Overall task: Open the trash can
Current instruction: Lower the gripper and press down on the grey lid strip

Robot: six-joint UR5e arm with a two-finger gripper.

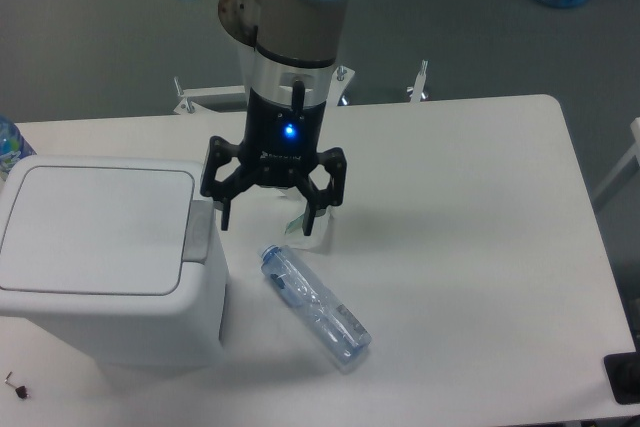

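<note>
The large white boxy plastic trash can [105, 257] is seen at nine o'clock on the white table [480, 247], its flat lid shut and the grey push-button tab [199, 230] not yet pressed. The black two-finger gripper [268, 219] is held spread wide and empty just at three o'clock of that tab. The whole opening is judged to remain; a clear plastic bottle [314, 304] lies at six o'clock.

One fixed camera looks down on me from high at the front, taking in the white table [480, 247] fairly closely.
</note>
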